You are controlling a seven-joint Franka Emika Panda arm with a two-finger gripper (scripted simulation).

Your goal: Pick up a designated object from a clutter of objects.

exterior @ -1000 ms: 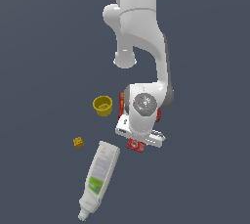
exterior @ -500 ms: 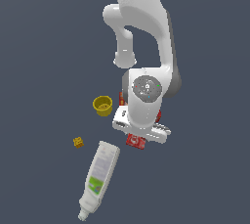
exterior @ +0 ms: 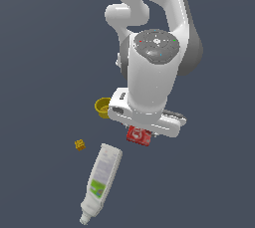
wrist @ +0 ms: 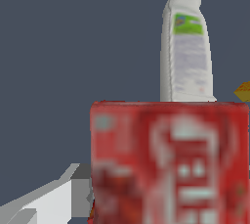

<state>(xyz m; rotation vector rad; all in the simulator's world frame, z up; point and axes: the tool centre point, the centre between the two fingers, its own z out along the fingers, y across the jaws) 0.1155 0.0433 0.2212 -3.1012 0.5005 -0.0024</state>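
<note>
The small red packet [exterior: 139,135] with white lettering shows just under my white hand in the exterior view. In the wrist view it is blurred, very close and fills the lower part of the picture [wrist: 168,164]. My gripper [exterior: 140,131] is shut on it and holds it above the dark floor. One grey finger [wrist: 46,202] shows beside the packet. The yellow cup [exterior: 103,106] sits at the hand's edge, on the exterior view's left. The large red cracker box is hidden behind my arm.
A white labelled bottle [exterior: 102,177] lies on the floor below the hand, cap toward the bottom of the exterior view; it also shows in the wrist view [wrist: 187,47]. A tiny yellow cube [exterior: 79,145] lies to its left and at the wrist view's edge [wrist: 243,91].
My arm has risen toward the exterior camera and looks larger. The red packet has come up with the hand. Bottle, cube and cup have not moved.
</note>
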